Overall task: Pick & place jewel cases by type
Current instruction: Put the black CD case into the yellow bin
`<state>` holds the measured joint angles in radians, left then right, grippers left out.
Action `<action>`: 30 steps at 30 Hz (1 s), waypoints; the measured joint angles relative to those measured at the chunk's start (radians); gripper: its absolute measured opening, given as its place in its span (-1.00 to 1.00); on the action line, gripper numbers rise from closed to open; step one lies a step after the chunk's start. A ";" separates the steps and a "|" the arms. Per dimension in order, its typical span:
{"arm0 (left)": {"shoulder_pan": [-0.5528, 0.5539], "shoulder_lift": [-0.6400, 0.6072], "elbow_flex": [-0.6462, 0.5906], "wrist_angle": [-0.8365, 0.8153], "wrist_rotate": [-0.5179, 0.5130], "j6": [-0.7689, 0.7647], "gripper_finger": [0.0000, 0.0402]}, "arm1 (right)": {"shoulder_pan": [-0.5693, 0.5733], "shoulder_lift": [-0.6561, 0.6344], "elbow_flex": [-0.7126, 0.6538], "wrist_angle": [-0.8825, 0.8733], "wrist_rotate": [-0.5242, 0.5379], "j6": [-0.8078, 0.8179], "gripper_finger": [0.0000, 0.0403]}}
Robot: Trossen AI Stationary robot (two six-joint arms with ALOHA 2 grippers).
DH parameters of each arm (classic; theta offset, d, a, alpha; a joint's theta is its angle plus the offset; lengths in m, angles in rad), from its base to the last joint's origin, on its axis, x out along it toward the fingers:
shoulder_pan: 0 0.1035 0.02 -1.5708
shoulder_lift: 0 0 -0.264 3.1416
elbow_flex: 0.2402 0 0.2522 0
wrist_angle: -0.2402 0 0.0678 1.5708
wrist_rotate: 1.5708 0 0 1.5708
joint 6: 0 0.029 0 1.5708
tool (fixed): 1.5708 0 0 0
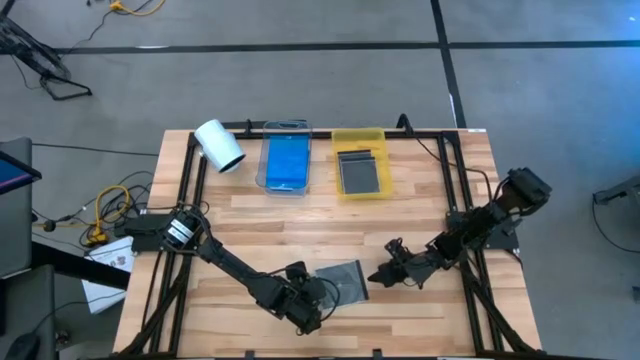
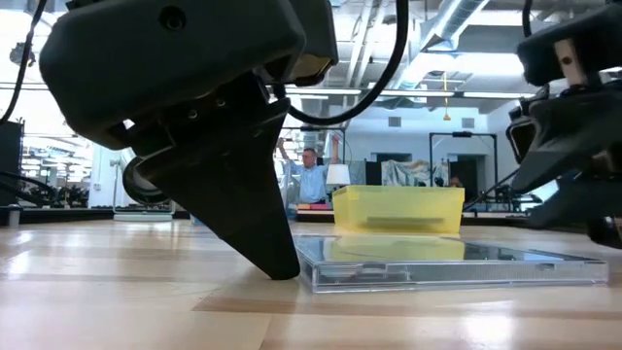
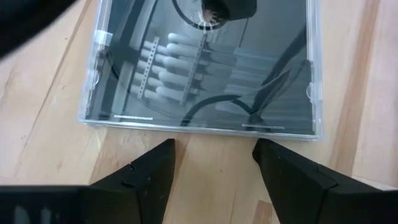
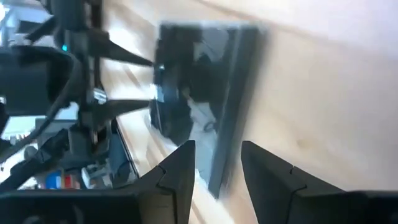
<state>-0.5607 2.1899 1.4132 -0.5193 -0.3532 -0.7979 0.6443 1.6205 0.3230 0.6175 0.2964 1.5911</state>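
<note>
A dark grey jewel case (image 1: 343, 279) lay flat on the wooden table (image 1: 420, 215), close to the table's near edge, and everything else was placed around it. The left gripper (image 1: 318, 300) sat low at the case's left-hand near corner; in its wrist view the two fingers (image 3: 149, 174) stood spread apart, with bare wood between them and the case edge (image 3: 205, 127) just past their tips, nothing pinched. In the low view one dark finger (image 2: 255, 219) came down to the table right against the case's clear edge (image 2: 457, 267). I couldn't tell whether it actually touched.

The right gripper (image 1: 381, 276) was on the other side of the case, just beside its right edge. Its fingers (image 4: 177, 171) showed a narrow gap and were clamped on nothing; the case (image 4: 205, 87) lay ahead of them, blurred.

Well beyond the case, at the table's far side, the clear tray (image 1: 286, 185) held a translucent blue jewel case (image 1: 287, 162). To the right of that, the yellow tray (image 1: 359, 137) held a dark grey one (image 1: 362, 172). A white roll (image 1: 220, 146) lay tipped over left of the clear tray. In the low view the yellow tray (image 2: 398, 209) stood right behind the case, and a person (image 2: 311, 175) with raised arms stood in the room beyond.
</note>
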 joint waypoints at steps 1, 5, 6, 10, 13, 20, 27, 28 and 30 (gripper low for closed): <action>0.004 0.000 0.000 -0.002 0.008 0.000 0.10 | 0.004 -0.001 0.003 -0.019 -0.009 0.034 -0.39; 0.012 0.000 0.001 0.000 0.039 0.018 0.14 | -0.003 -0.004 0.004 -0.045 -0.044 0.099 -0.32; 0.015 0.000 0.001 0.002 0.044 0.021 0.15 | -0.014 -0.004 0.004 -0.045 -0.059 0.103 -0.29; 0.026 0.000 0.002 0.002 0.057 0.029 0.16 | -0.059 -0.004 0.005 -0.052 -0.099 0.102 -0.10; 0.034 0.000 0.002 0.003 0.065 0.040 0.16 | -0.093 -0.004 0.027 -0.108 -0.111 0.109 0.04; 0.040 -0.001 0.003 0.003 0.073 0.040 0.16 | -0.111 -0.003 0.141 -0.340 -0.095 0.097 0.10; 0.042 -0.002 0.003 0.003 0.079 0.039 0.16 | -0.101 -0.002 0.167 -0.403 -0.104 0.115 0.00; 0.042 -0.002 0.003 0.003 0.079 0.039 0.16 | -0.101 -0.002 0.167 -0.403 -0.104 0.115 0.00; 0.042 -0.002 0.003 0.003 0.080 0.039 0.16 | -0.102 -0.002 0.167 -0.403 -0.108 0.114 0.01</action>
<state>-0.5186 2.1880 1.4158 -0.5167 -0.2736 -0.7585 0.5426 1.6180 0.4900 0.2150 0.1880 1.7054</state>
